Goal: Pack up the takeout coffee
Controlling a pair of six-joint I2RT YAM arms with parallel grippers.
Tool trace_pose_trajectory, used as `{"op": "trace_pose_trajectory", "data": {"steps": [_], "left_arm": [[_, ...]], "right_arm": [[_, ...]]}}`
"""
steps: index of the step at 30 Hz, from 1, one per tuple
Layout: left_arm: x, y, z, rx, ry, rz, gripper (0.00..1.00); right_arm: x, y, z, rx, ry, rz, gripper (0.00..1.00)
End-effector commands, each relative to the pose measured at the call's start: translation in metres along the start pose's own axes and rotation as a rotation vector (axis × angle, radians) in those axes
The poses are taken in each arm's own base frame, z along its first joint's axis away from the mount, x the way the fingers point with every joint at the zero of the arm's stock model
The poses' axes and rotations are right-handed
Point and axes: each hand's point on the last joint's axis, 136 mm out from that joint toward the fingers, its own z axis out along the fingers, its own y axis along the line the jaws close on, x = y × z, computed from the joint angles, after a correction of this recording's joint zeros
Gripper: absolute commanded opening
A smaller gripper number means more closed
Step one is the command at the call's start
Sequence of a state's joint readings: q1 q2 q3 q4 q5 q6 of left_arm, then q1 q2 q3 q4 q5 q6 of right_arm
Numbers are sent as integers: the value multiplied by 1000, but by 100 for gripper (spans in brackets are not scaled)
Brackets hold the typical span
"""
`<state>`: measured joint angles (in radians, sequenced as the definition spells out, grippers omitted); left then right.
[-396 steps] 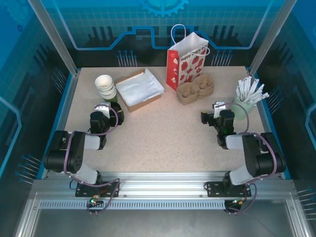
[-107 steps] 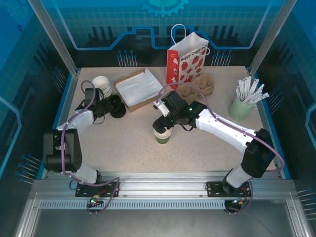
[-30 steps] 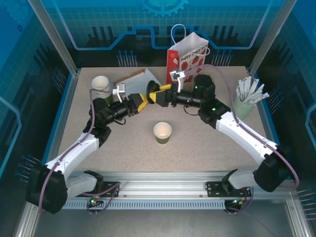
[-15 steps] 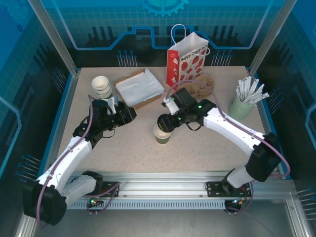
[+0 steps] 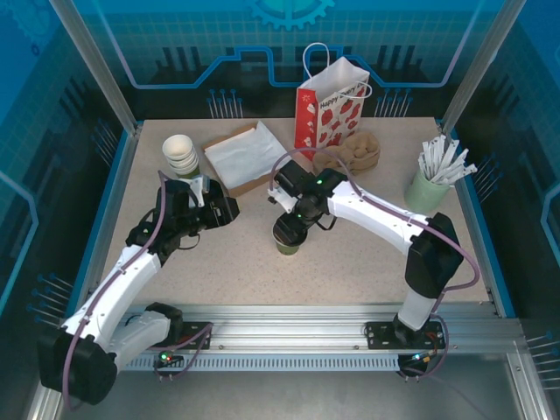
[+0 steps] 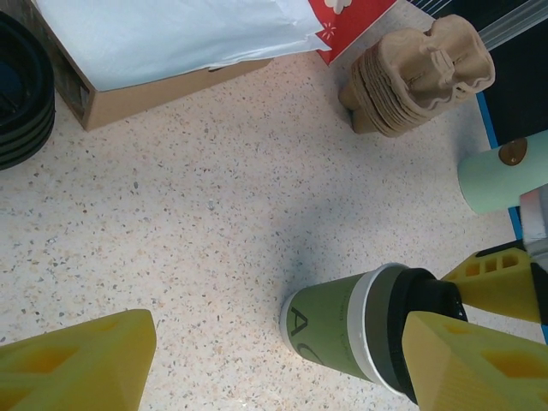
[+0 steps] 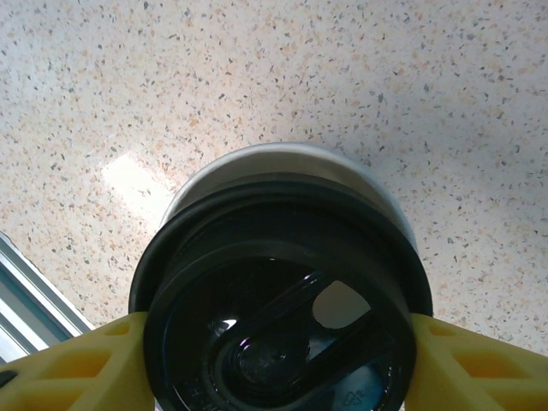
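The takeout coffee (image 5: 286,246) stands mid-table, an olive-green paper cup (image 6: 342,330) with a black lid (image 7: 278,317) held just over its white rim. My right gripper (image 5: 290,229) is directly above it, shut on the lid, with one yellow finger on each side (image 7: 278,342). One of its fingers (image 6: 501,282) shows beside the lid in the left wrist view. My left gripper (image 5: 223,210) is open, a little left of the cup and pointing at it, with nothing between its fingers (image 6: 278,347). The strawberry-print bag (image 5: 332,109) stands upright at the back.
Stacked pulp cup carriers (image 5: 354,153) lie just behind the right arm. A cardboard box of white paper (image 5: 245,157) and a stack of white cups (image 5: 182,153) are at the back left. Black lids (image 6: 21,103) are stacked beside the box. A pale green cup of sticks (image 5: 429,188) stands right.
The cup stood open-topped before; my right gripper has come over it with the black lid, which is now just over the rim. The left arm has moved up and sideways.
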<state>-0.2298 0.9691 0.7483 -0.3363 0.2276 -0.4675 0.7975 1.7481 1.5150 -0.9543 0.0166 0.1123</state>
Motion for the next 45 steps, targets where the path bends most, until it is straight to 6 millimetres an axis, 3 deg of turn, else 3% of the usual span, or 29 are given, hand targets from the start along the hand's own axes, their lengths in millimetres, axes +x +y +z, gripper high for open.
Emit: {"op": "trace_pose_trajectory", "data": {"steps": [1,21,45], "left_arm": [[-4,2,-6,-18,-18,24,77],[2,8,-5,-32,-9,34,78],[7,14,-3,-49,1,51,78]], "right_arm": [[1,4,1,8,35,-30,61],[-1,9,14,66,109,-67,62],[-10,16,12,86,128,-98,65]]}}
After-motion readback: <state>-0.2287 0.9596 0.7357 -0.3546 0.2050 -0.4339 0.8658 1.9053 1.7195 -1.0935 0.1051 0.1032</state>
